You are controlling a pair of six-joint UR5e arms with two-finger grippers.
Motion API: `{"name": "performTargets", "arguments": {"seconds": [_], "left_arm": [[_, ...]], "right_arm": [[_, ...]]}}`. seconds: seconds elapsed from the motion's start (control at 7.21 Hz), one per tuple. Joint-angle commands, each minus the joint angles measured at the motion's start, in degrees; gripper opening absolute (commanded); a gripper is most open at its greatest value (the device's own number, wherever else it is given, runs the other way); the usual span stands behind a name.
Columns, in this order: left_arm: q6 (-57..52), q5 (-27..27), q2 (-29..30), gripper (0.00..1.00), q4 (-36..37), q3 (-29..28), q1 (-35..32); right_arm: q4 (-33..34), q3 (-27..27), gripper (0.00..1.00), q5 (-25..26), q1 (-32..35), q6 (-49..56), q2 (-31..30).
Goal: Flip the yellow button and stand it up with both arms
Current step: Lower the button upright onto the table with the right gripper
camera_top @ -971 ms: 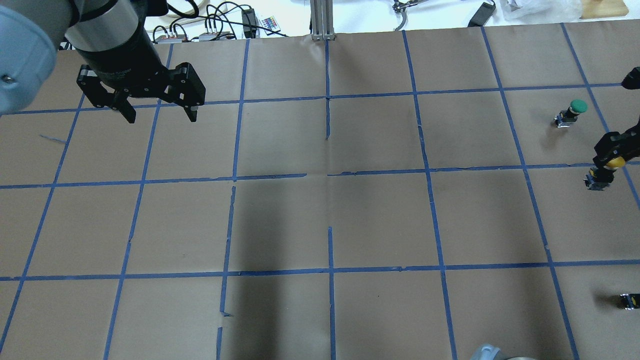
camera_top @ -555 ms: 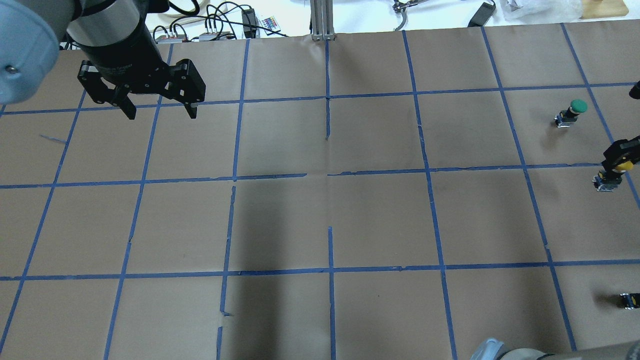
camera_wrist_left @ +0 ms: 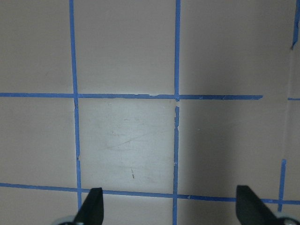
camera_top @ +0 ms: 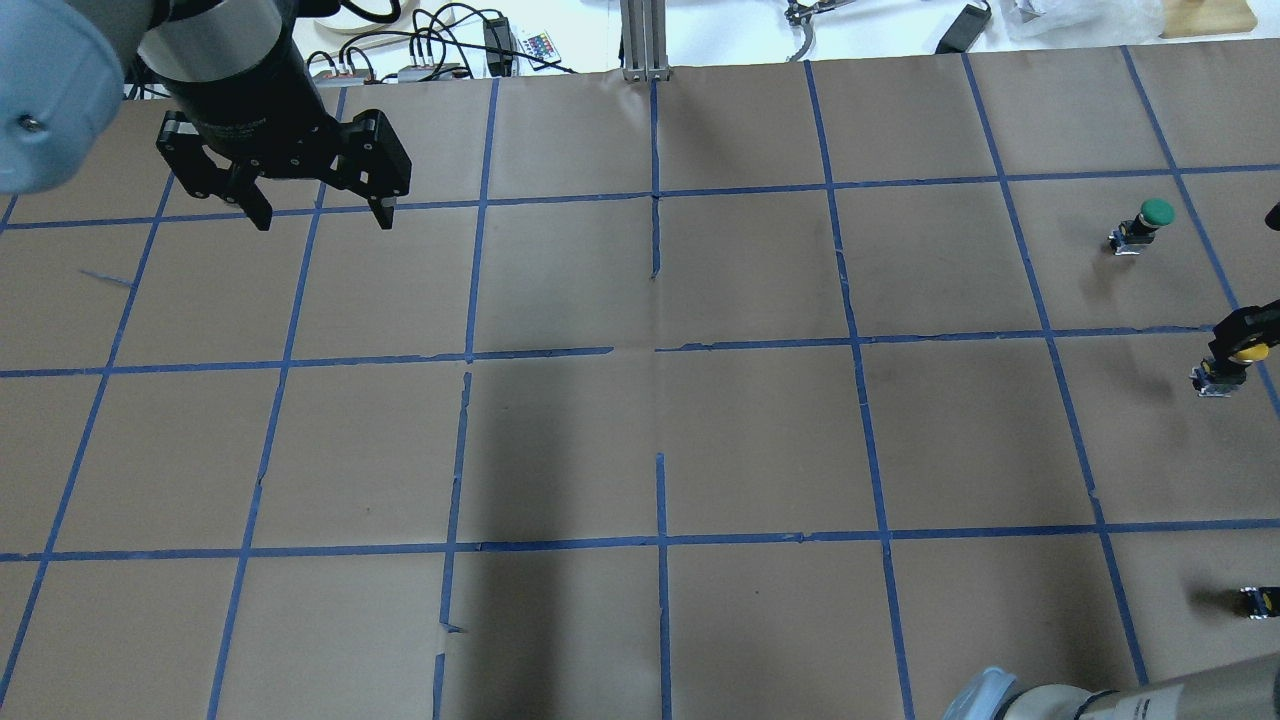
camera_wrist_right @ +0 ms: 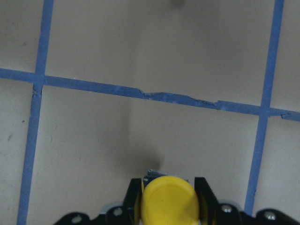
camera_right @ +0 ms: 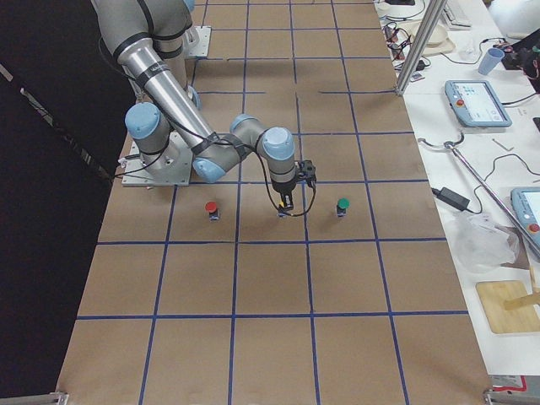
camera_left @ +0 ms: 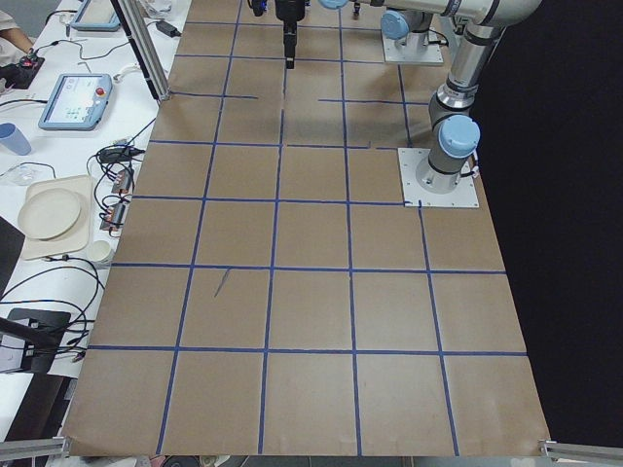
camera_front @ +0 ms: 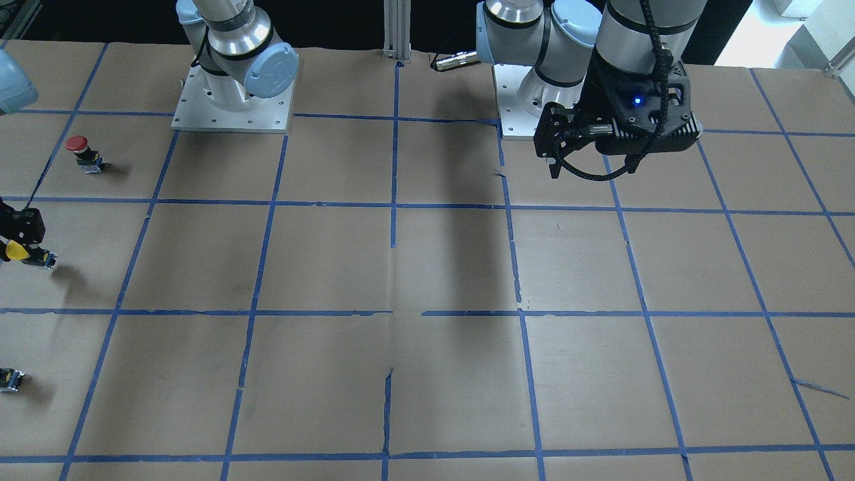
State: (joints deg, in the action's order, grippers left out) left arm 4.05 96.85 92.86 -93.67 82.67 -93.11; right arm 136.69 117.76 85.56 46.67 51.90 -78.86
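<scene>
The yellow button (camera_top: 1243, 353) is cap-up at the table's far right edge, with its black and silver body (camera_top: 1213, 380) below the cap. My right gripper (camera_top: 1238, 342) is shut on its cap. In the right wrist view the yellow cap (camera_wrist_right: 168, 206) sits between the two black fingers (camera_wrist_right: 202, 197). It also shows in the front-facing view (camera_front: 15, 251). I cannot tell whether its base touches the paper. My left gripper (camera_top: 323, 220) is open and empty, hovering above the far left of the table; its fingertips (camera_wrist_left: 91, 208) stand wide apart.
A green-capped button (camera_top: 1150, 218) stands beyond the yellow one, and a red-capped button (camera_front: 81, 149) stands on its robot side. Brown paper with a blue tape grid (camera_top: 660, 350) covers the table.
My right gripper has carried the yellow button further right, towards the table's edge. My left gripper has drifted slightly away from the robot and stays open.
</scene>
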Motion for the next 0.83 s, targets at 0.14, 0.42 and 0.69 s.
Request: {"name": "performTargets", "arguments": {"seconds": [0.14, 0.42, 0.69], "left_arm": [[-0.01, -0.08, 1.09, 0.99, -0.89, -2.43, -0.06], [-0.01, -0.17, 1.18, 0.99, -1.07, -2.61, -0.23], [-0.88, 0.18, 1.18, 0.99, -4.31, -2.96, -0.23]], "right_arm": [[1.39, 2.39, 0.16, -3.02, -0.17, -0.13, -1.56], [1.21, 2.48, 0.17, -2.94, -0.35, 0.13, -1.47], [0.78, 2.48, 0.28, -2.86, -0.7, 0.04, -1.38]]}}
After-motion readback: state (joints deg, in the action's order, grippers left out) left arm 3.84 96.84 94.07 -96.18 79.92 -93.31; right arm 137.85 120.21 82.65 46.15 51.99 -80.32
